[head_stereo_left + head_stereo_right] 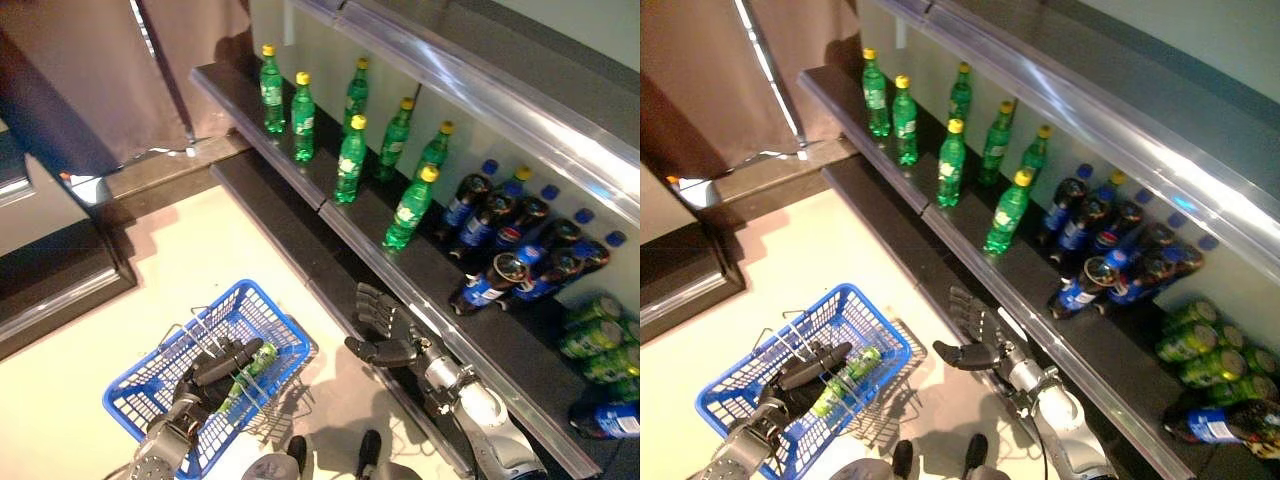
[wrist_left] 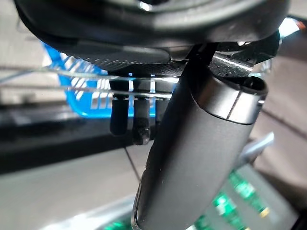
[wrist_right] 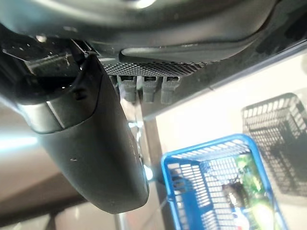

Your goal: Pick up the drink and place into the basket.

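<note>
Green bottle (image 1: 243, 377) under left hand (image 1: 215, 368)

Blue plastic basket (image 1: 262, 302) of open lattice, with thin bare-metal wire handles (image 1: 200, 325) raised in the left hand. Inside the basket, clear green plastic bottle (image 1: 243, 378), glossy, wrapped in a printed label. Matt black fingers (image 1: 228, 357) closed round the handles. Above the basket, matt black shelf (image 1: 300, 175) edged in shiny metal trim. Smooth, pale, faintly glossy floor (image 1: 200, 250) beneath the basket.
</note>
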Robot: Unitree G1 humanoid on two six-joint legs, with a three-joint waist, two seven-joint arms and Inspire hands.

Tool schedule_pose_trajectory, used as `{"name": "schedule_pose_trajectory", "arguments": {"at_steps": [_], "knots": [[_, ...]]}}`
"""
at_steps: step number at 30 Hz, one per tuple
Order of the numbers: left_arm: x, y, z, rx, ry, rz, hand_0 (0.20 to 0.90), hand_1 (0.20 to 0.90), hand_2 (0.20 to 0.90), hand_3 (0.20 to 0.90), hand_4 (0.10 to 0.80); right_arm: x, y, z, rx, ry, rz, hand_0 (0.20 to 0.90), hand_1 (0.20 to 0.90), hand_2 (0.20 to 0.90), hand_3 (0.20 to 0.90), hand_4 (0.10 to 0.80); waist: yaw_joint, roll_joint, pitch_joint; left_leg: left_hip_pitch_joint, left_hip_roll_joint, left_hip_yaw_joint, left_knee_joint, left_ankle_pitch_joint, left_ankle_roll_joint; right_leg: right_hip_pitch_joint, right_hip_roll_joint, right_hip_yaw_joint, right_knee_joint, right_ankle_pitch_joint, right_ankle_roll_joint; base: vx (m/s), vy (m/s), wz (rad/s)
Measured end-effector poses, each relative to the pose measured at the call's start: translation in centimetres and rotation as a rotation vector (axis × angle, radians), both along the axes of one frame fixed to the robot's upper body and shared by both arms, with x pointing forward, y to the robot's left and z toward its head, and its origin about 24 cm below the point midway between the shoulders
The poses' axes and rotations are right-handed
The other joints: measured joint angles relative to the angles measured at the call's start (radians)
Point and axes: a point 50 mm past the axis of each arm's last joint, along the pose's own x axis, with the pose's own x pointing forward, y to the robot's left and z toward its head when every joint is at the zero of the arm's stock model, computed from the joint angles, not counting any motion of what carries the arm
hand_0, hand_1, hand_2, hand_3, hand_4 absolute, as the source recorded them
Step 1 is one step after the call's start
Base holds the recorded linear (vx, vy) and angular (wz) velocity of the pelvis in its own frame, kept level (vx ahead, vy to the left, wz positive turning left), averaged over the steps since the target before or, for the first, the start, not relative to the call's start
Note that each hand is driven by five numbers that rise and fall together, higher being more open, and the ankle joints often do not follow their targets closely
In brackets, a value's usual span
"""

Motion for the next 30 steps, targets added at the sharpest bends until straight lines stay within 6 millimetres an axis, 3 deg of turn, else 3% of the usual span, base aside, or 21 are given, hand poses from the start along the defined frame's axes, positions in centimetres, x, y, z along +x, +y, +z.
{"name": "schedule_pose_trajectory", "arguments": {"at_steps": [9, 17, 25, 27, 28, 30], "knots": [[-1.1, -1.7, -2.6, -0.124, 0.073, 0.207, 0.3, 0.3, 0.3, 0.2, 0.1, 0.2, -0.8, 0.2, 0.065, -0.008, -0.071, 0.9, 0.9, 0.9, 0.9, 0.8, -0.044, 0.0, -0.001, 0.018, 0.006, 0.022, -0.003, -0.003, -0.007, 0.005, 0.009, 0.025, -0.005, 0.001, -0.01, 0.005, -0.055, -0.09], [-1.3, -1.7, -2.7, -0.141, 0.069, 0.282, 0.3, 0.3, 0.3, 0.2, 0.1, -0.4, -1.4, -0.9, 0.062, 0.037, -0.105, 0.9, 0.9, 0.9, 0.9, 0.8, -0.039, 0.001, -0.001, 0.026, 0.022, 0.021, -0.003, -0.006, -0.018, 0.012, 0.025, 0.027, -0.004, -0.003, -0.023, 0.056, -0.038, -0.01], [-3.4, -0.3, -3.2, -0.127, 0.103, 0.384, 0.3, 0.3, 0.3, 0.2, 0.1, -1.4, -2.5, -1.4, 0.055, 0.063, -0.146, 0.9, 0.9, 0.9, 0.9, 0.8, -0.014, 0.016, -0.007, 0.019, 0.029, -0.028, -0.004, -0.006, -0.031, 0.034, 0.028, -0.015, -0.001, -0.018, -0.032, 0.061, 0.027, 0.18], [-3.9, -0.1, -3.4, -0.124, 0.115, 0.398, 0.3, 0.3, 0.3, 0.2, 0.1, -1.9, -2.9, -1.4, 0.053, 0.066, -0.164, 0.9, 0.9, 0.9, 0.9, 0.8, -0.015, 0.024, -0.009, 0.003, 0.026, -0.064, -0.007, -0.005, -0.038, 0.048, 0.019, -0.016, 0.001, -0.034, -0.023, -0.039, 0.256, 0.7], [-3.8, -0.1, -3.3, -0.123, 0.112, 0.397, 0.3, 0.3, 0.3, 0.2, 0.1, -2.0, -3.3, -1.3, 0.043, 0.061, -0.173, 0.9, 0.9, 0.9, 0.9, 0.8, -0.019, 0.026, -0.009, -0.013, 0.028, -0.056, -0.006, -0.005, -0.041, 0.052, 0.009, -0.017, 0.002, -0.04, -0.018, -0.07, 0.308, 1.01], [-3.6, -0.3, -3.3, -0.125, 0.109, 0.387, 0.3, 0.3, 0.3, 0.2, 0.1, -2.0, -4.7, -0.7, -0.008, 0.047, -0.178, 0.9, 0.9, 0.9, 0.9, 0.8, -0.044, 0.03, -0.009, -0.046, 0.047, 0.037, -0.002, 0.002, -0.046, 0.064, -0.022, -0.034, 0.002, -0.061, 0.008, -0.073, 0.326, 1.2]]}}
